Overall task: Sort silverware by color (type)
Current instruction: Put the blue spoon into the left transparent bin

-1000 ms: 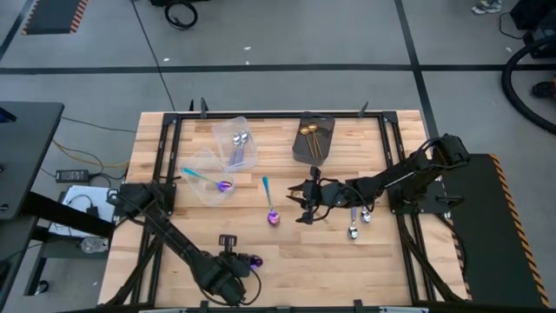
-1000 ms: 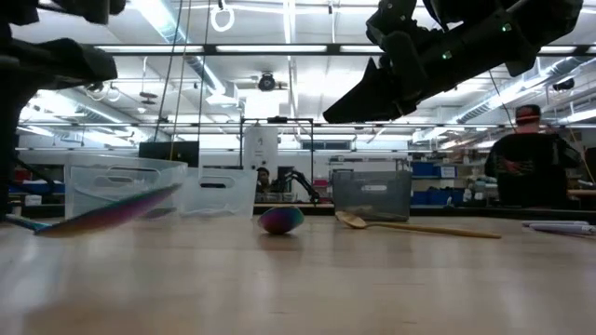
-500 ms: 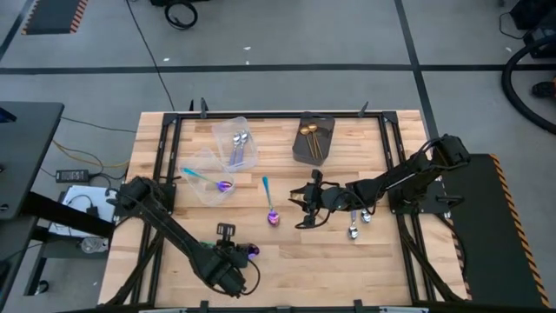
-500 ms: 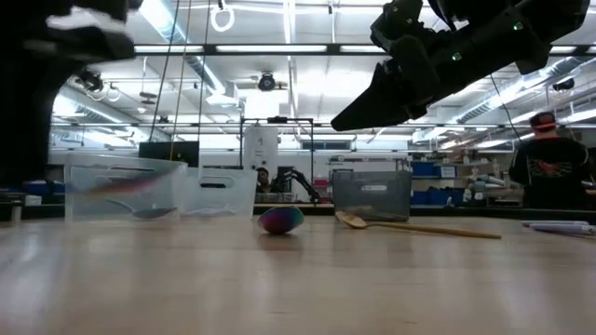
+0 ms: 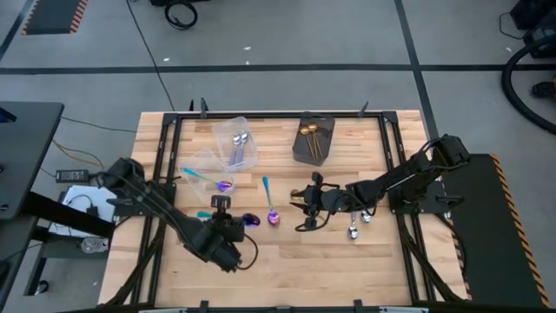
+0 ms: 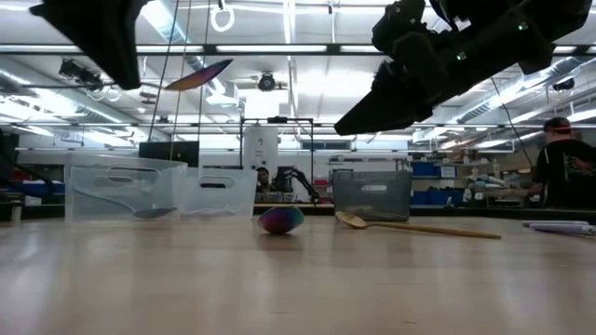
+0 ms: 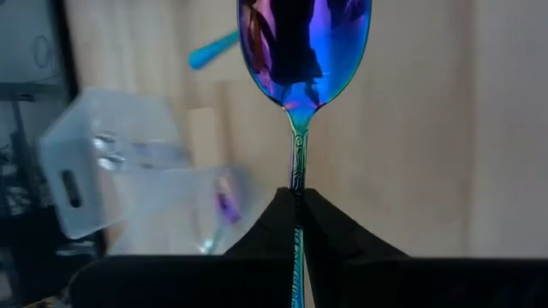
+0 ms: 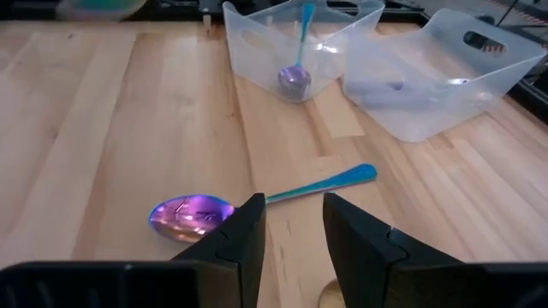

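My left gripper hangs over the table's near left part, shut on an iridescent purple-blue spoon with a teal handle. In the low view the spoon's bowl shows high above the wood. Another iridescent spoon lies flat on the table, its bowl just ahead of my right gripper, which stands open above it and touches nothing. Two clear tubs stand at the far left; one holds a teal-handled spoon. My left gripper pinches the spoon's slim handle between its two fingers, a short way behind the bowl. The fingers slant down from the near side and lie across the spoon. The spoon is lifted clear, bowl toward the table's right, teal end toward its left.
A dark grey box with gold spoons stands at the far middle. Two silver spoons lie right of my right gripper. A gold spoon lies on the wood under the right arm. A person stands in the room beyond.
My left gripper has risen and gone from the table's near edge toward the far edge and the tubs, tipping as it went. The iridescent spoon has gone with it and now hangs well clear of the wood.
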Robot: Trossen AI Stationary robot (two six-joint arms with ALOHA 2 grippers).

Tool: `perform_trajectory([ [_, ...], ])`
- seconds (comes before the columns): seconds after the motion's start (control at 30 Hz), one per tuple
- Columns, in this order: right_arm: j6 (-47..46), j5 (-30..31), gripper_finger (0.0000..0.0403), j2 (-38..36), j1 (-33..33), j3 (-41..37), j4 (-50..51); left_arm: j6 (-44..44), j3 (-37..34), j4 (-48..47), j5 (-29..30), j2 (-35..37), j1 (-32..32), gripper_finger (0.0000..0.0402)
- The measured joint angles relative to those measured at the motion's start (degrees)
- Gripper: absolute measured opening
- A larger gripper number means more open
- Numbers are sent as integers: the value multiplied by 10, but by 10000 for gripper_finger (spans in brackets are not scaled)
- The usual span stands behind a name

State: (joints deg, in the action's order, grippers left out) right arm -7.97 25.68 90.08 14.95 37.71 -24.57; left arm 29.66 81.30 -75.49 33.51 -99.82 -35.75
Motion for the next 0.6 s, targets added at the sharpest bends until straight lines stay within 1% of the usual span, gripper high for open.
perform_trajectory([
  [0.13, 0, 1, 129, 0, 7, 0, -1, -21, -13, -2, 15, 25, 22, 14],
  [0.33, 0, 1, 129, 0, 9, 0, 2, -33, -88, 6, 27, 82, 41, 14],
  [0.5, 0, 4, 129, 0, 8, 0, 2, -40, -140, 33, 50, 139, 54, 14],
  [0.6, -10, 4, 129, 0, 8, 0, 13, -62, -166, 48, 55, 164, 61, 14],
])
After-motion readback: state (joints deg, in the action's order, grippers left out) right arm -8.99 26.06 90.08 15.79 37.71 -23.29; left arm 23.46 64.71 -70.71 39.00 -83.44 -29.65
